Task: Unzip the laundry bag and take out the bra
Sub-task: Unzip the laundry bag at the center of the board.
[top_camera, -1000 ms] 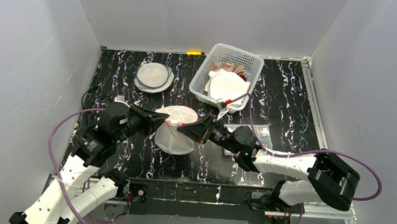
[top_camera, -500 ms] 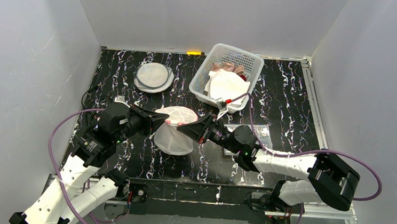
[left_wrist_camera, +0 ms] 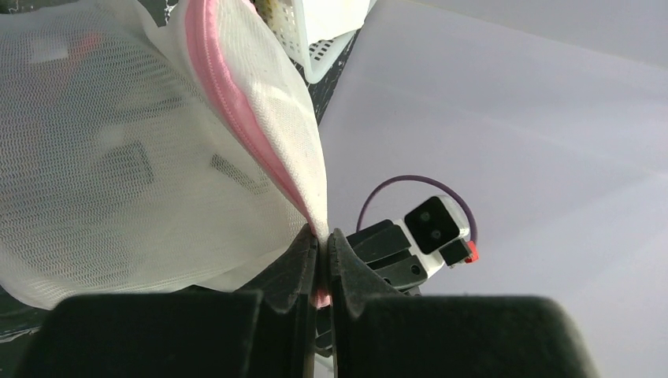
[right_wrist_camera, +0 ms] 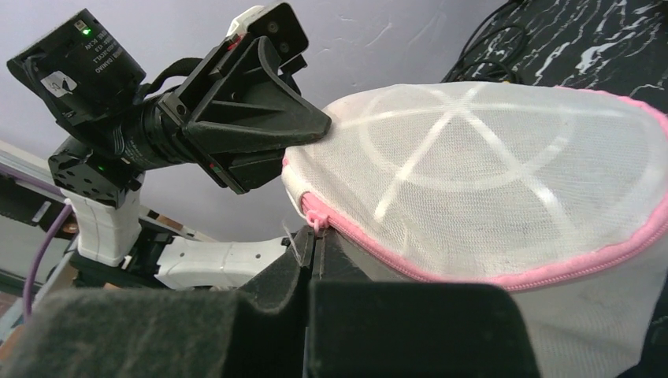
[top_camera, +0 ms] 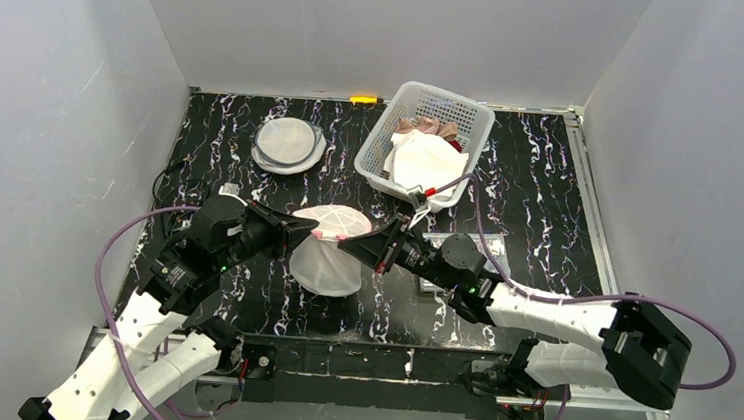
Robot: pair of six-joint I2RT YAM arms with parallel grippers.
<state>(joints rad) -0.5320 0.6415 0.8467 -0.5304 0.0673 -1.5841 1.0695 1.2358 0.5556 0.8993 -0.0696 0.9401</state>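
Observation:
The laundry bag [top_camera: 329, 252] is a round white mesh pouch with a pink zipper, held up off the black table between both grippers. My left gripper [top_camera: 312, 228] is shut on the bag's pink-edged rim [left_wrist_camera: 324, 236]. My right gripper [top_camera: 347, 245] is shut on the small pink zipper pull [right_wrist_camera: 317, 223] just below the bag's edge [right_wrist_camera: 488, 173]. In the right wrist view the zipper runs closed along the rim. The left gripper's fingers [right_wrist_camera: 315, 126] touch the bag's top left there. The bra is hidden; only dim shapes show through the mesh [left_wrist_camera: 134, 157].
A white plastic basket [top_camera: 386, 138] holding cloth stands at the back right. A flat round mesh bag [top_camera: 288, 144] lies at the back left. A clear flat item [top_camera: 470, 246] lies beside the right arm. Grey walls enclose three sides.
My right gripper has closed onto the zipper pull, and its arm has shifted to the right. The bag hangs a little lower. The left gripper keeps its grip.

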